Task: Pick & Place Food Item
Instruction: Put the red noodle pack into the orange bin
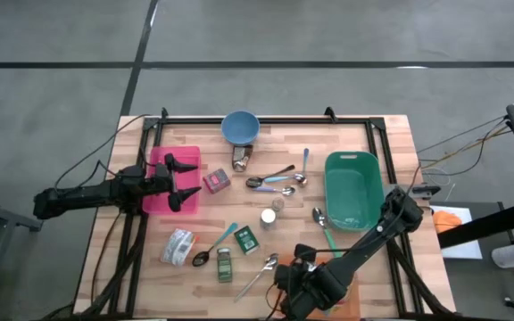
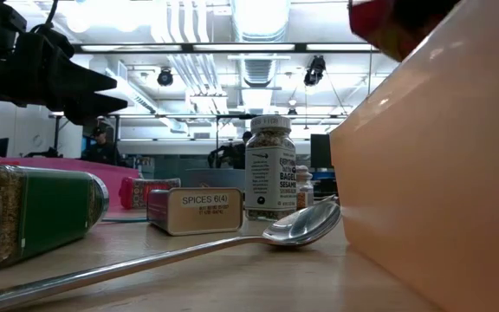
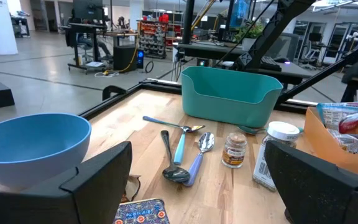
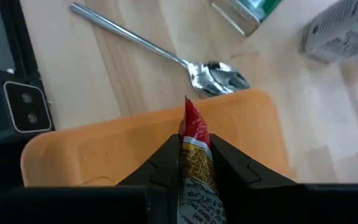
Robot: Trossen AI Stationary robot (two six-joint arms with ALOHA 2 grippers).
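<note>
at the table's near edge, about five o'clock, the right gripper (image 4: 194,163) is pinched tight on a red snack packet (image 4: 194,155), holding it just over the orange tray (image 4: 129,140). a spoon (image 4: 166,53) lies touching the tray's far side. farther off, at nine o'clock, the left gripper (image 1: 182,181) hangs over the pink tray (image 1: 154,198), fingers spread wide and holding nothing.

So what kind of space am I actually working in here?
Likely a robotics lab or workshop: a concrete floor, ceiling strip lights, and equipment benches beyond the wooden table.
</note>
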